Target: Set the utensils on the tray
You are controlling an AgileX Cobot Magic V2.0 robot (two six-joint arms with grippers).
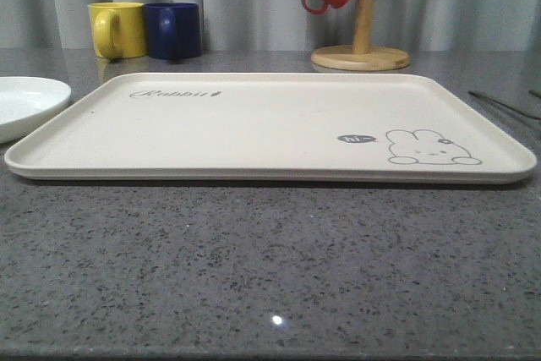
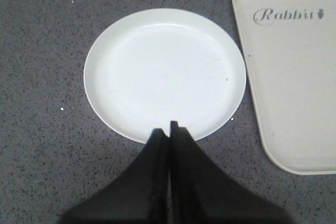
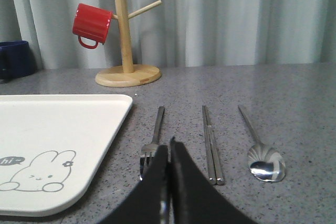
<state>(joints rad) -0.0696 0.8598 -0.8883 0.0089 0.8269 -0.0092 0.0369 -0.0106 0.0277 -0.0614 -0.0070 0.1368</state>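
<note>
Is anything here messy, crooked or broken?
Nothing stands out. The fork, chopsticks and spoon lie neatly side by side on the table beside the tray; the red mug hangs on its wooden stand.

- "Rabbit" in grey script, with a small carrot-like mark after it, printed on the tray [image 1: 254, 124] near its far-left corner, the one nearest the plate [image 2: 165, 74].
- "hi~" in a dark speech bubble [image 3: 11, 160], printed just beside the rabbit drawing [image 1: 431, 148] on the tray.
</note>
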